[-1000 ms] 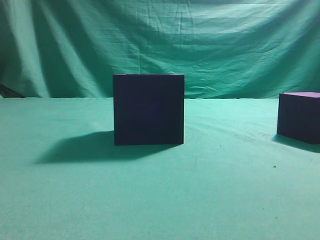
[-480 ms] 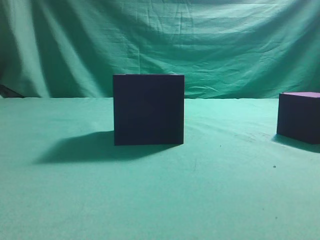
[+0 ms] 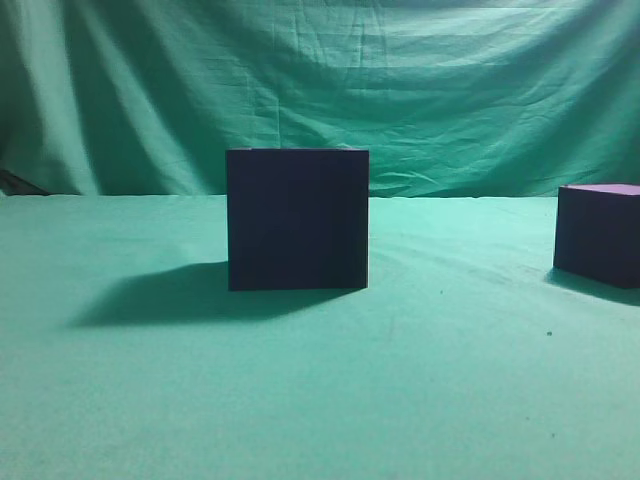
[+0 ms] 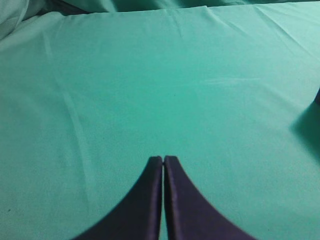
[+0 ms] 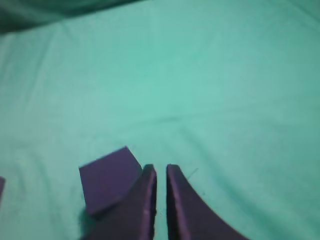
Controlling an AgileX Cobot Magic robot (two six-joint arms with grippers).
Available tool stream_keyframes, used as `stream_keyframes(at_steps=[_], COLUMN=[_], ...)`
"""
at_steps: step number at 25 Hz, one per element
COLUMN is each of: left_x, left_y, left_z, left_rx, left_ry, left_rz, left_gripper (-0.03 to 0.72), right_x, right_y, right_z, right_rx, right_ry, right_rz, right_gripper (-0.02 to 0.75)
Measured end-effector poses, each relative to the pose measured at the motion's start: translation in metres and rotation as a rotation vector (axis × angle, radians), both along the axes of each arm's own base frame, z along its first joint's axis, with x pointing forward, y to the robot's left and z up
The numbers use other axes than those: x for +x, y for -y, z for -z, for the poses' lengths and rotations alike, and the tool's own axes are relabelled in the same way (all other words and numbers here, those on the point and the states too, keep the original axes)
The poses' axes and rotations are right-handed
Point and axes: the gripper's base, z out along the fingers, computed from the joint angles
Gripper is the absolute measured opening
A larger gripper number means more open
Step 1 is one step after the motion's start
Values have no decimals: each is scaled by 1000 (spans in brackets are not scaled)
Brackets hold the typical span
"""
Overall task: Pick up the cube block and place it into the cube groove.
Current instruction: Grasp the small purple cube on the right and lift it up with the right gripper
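The cube block (image 3: 600, 235), small and dark with a lighter purple top, sits on the green cloth at the far right of the exterior view. It also shows in the right wrist view (image 5: 107, 177), just left of my right gripper (image 5: 160, 167). That gripper hovers above the cloth with its fingers nearly together and nothing between them. The large dark box (image 3: 297, 220) stands in the middle of the table; its groove is not visible. My left gripper (image 4: 163, 159) is shut and empty over bare cloth. Neither arm shows in the exterior view.
Green cloth (image 3: 320, 400) covers the table and hangs as a backdrop (image 3: 400, 90). The box casts a shadow to its left (image 3: 160, 295). A dark sliver (image 4: 318, 96) shows at the right edge of the left wrist view.
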Motion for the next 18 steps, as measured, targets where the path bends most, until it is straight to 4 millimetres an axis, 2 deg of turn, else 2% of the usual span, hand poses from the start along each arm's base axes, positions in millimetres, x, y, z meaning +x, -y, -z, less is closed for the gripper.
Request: stream_keyframes(at_steps=[1, 3, 7, 11, 13, 14, 15, 18], left_x=[0, 0, 0, 0, 0, 0, 0, 0], left_y=[0, 0, 0, 0, 0, 0, 0, 0], left_z=[0, 0, 0, 0, 0, 0, 0, 0], left_rx=[0, 0, 0, 0, 0, 0, 0, 0], left_ry=[0, 0, 0, 0, 0, 0, 0, 0], left_rz=[0, 0, 0, 0, 0, 0, 0, 0], left_gripper=[0, 0, 0, 0, 0, 0, 0, 0], right_x=[8, 20, 46, 70, 82, 88, 93, 104], right_y=[-3, -10, -30, -55, -64, -67, -69, -72], right_z=[-6, -12, -27, -24, -17, -13, -11, -4], right_rx=[-59, -155, -239, -310, -327, -331, -335, -345], right_ry=[-49, -205, -423, -557, -619, -639, -647, -665], right_rz=[-53, -173, -339, -451, -477, -483, -484, -484], right_gripper=[0, 0, 0, 0, 0, 48, 48, 237])
